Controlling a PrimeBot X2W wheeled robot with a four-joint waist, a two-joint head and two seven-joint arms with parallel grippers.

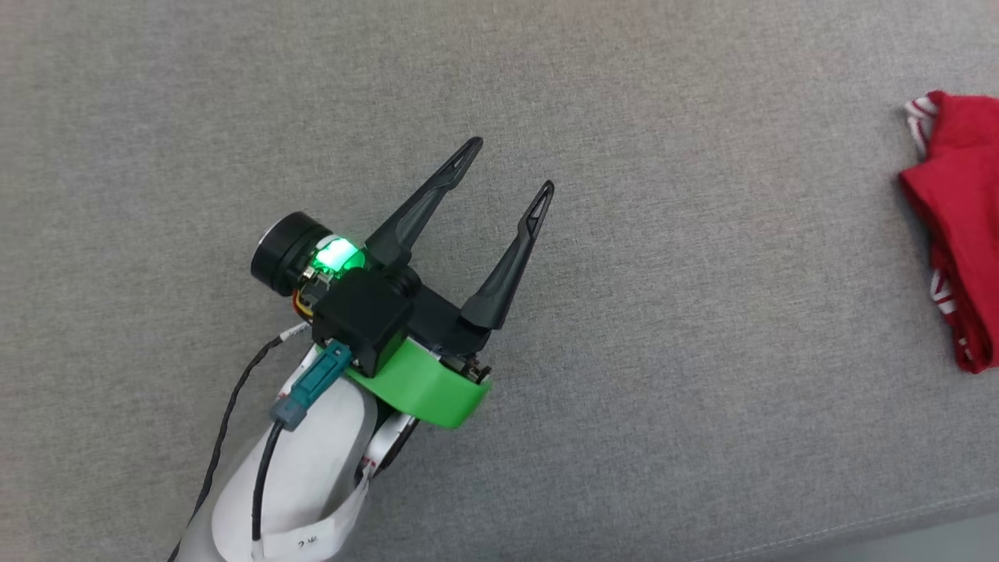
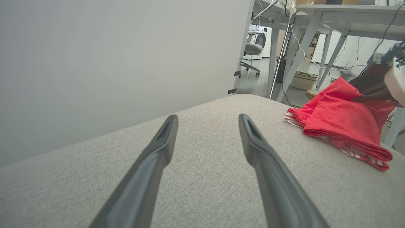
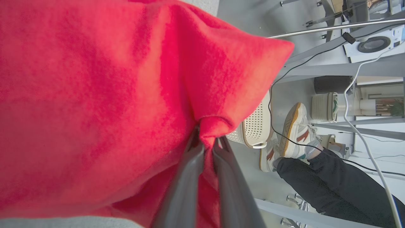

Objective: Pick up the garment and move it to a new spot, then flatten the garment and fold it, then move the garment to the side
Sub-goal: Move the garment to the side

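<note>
Garment (image 3: 95,79) pinched in right tool (image 3: 207,139), left tool (image 1: 509,165) spread wide above grey cushion (image 1: 702,390), basket (image 3: 253,126) beyond

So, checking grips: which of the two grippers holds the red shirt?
The right gripper: fingers pinched shut on a fold of the garment. The left gripper stands open, apart from it.

Work surface: table (image 1: 702,437) covered in grey woven fabric, evenly lit. Left side: plain pale wall panel (image 2: 110,63). Far side: grey floor (image 2: 256,84), grey desks (image 2: 348,9) on slanted legs, a grey office chair (image 2: 252,50), a white washing machine (image 2: 262,38) and a woven basket (image 2: 303,80). White and black cables (image 2: 316,65) hang from the desks.
</note>
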